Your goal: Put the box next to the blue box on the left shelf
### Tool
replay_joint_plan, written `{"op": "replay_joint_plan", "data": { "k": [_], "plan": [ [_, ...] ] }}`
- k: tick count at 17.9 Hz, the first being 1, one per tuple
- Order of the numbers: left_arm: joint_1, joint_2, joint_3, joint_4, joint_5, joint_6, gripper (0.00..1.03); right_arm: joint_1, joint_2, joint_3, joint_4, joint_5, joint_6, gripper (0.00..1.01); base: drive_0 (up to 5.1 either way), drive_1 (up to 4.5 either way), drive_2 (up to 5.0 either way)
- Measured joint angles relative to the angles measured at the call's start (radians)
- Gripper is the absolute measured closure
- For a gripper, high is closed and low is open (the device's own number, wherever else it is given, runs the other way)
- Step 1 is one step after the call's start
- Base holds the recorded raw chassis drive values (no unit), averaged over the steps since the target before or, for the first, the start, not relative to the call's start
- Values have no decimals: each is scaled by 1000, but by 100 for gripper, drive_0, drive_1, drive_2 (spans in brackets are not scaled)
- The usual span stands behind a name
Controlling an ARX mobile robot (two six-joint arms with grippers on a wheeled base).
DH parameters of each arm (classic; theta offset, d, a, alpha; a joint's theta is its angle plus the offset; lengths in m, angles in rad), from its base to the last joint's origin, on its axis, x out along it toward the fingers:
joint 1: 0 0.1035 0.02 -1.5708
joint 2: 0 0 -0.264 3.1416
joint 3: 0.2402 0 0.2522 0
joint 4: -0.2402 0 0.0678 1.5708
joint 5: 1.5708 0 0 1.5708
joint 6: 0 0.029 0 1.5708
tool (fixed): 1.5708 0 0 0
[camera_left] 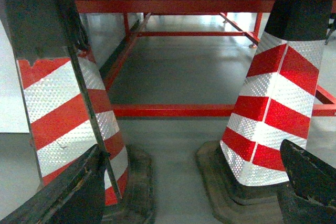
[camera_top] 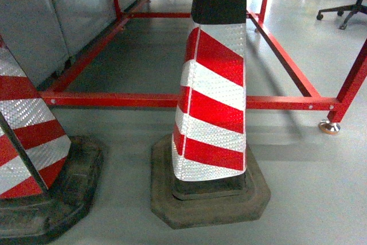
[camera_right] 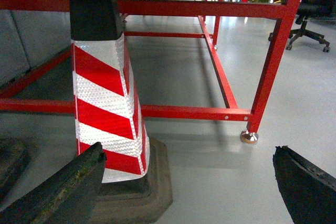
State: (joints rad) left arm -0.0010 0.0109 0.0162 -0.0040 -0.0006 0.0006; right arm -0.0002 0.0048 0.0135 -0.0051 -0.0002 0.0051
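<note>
Neither the box nor the blue box shows in any view, and I cannot tell where the left shelf is. My left gripper (camera_left: pixel 190 147) is open, its dark fingers (camera_left: pixel 68 192) spread wide with only bare floor between them, low between two striped cones. My right gripper (camera_right: pixel 188 149) is open too and holds nothing. It hangs low over grey floor, to the right of a cone. The head view shows neither gripper.
A red-and-white cone (camera_top: pixel 212 101) on a black base stands straight ahead, another cone (camera_top: pixel 23 136) at the left. Behind them runs a low red metal frame (camera_top: pixel 114 99) with a foot (camera_top: pixel 329 125). Grey panels (camera_top: pixel 40 27) line the left; an office chair (camera_top: pixel 347 10) is far right.
</note>
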Motion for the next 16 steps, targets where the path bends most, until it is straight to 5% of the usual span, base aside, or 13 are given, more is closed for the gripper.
{"op": "replay_joint_plan", "data": {
  "k": [16],
  "plan": [
    [0,0,0,-4,0,0,5,0,0,0,-2,0,0,3,0,0,0]
  ]
}}
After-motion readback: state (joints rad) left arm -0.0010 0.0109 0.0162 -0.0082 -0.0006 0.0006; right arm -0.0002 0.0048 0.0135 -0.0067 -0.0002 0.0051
